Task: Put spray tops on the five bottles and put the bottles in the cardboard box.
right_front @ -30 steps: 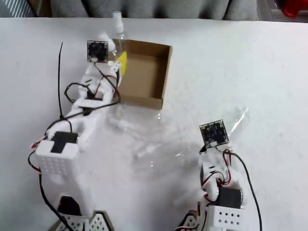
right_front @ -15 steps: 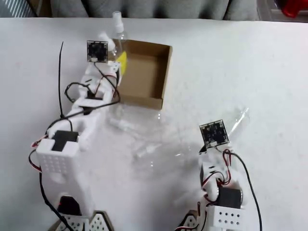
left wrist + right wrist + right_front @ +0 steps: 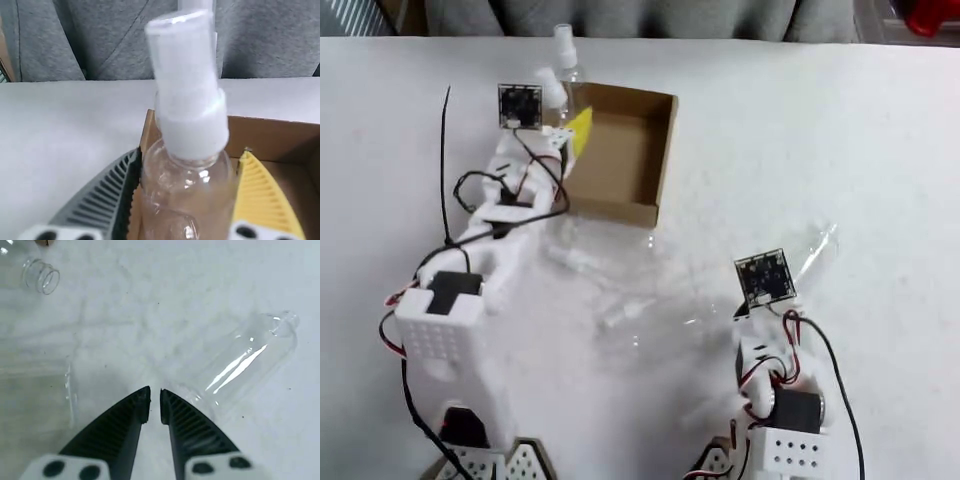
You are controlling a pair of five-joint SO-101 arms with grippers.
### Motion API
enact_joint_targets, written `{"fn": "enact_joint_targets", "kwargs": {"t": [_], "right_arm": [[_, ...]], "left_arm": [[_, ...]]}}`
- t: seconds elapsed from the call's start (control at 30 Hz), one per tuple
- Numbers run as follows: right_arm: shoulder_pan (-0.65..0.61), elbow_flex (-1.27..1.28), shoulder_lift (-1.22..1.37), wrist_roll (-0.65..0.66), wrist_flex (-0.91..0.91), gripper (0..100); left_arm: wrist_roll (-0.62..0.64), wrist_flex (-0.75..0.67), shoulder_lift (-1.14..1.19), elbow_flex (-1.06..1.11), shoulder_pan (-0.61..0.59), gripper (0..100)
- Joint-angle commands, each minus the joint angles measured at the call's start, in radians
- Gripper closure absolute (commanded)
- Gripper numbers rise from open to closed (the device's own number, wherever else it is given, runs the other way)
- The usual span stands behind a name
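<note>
One spray-topped bottle (image 3: 186, 187), likely light, slick and dentable, sits loose between the left gripper's open fingers; right gripper (image 3: 154, 401) closed, empty.

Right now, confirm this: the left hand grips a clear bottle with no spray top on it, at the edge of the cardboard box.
Two points are wrong: the bottle between the left hand's fingers has a white spray top on it, as the left wrist view shows, and the hand does not grip it. It is clear and at the edge of the cardboard box.
</note>
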Motion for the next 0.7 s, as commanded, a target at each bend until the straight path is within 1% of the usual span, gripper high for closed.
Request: {"fn": "enact_joint_targets", "kwargs": {"t": [0.0, 0.4, 0.47, 0.57, 0.67], "right_arm": [[-0.007, 0.009, 0.007, 0.008, 0.004, 98.2], [-0.007, 0.009, 0.007, 0.008, 0.004, 98.2], [-0.007, 0.009, 0.007, 0.009, 0.004, 98.2], [-0.007, 0.009, 0.007, 0.009, 0.004, 98.2], [-0.007, 0.009, 0.007, 0.009, 0.004, 98.2]], "left_arm": [[0.014, 0.020, -0.016, -0.068, -0.016, 71], [0.018, 0.021, -0.019, -0.061, -0.016, 71], [0.029, 0.021, -0.044, -0.057, -0.016, 71], [0.089, 0.023, -0.110, -0.023, -0.016, 71], [0.087, 0.023, -0.176, 0.021, -0.010, 71]]}}
